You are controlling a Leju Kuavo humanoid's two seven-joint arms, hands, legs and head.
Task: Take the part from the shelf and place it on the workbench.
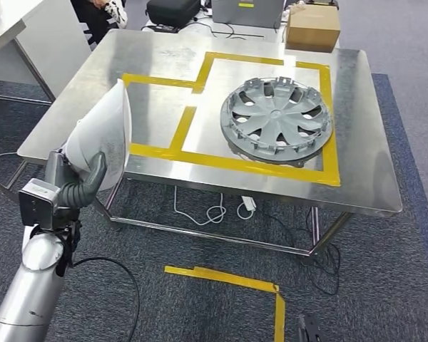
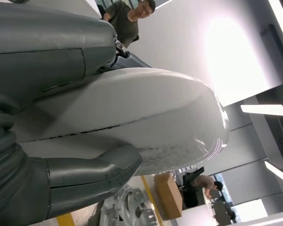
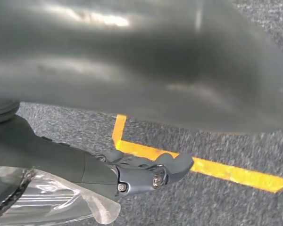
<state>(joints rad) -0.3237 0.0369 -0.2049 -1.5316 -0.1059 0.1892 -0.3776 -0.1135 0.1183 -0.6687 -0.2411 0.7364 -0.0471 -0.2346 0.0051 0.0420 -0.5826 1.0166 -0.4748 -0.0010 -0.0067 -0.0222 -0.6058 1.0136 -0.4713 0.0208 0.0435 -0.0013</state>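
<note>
My left hand grips the white part, fingers clamped across its shell, near the tabletop's left edge. My right hand hangs empty, fingers loosely extended.

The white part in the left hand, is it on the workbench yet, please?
Not yet: the left hand holds the white part beside the workbench edge.

The hubcap lies on the workbench, box behind it.
</note>
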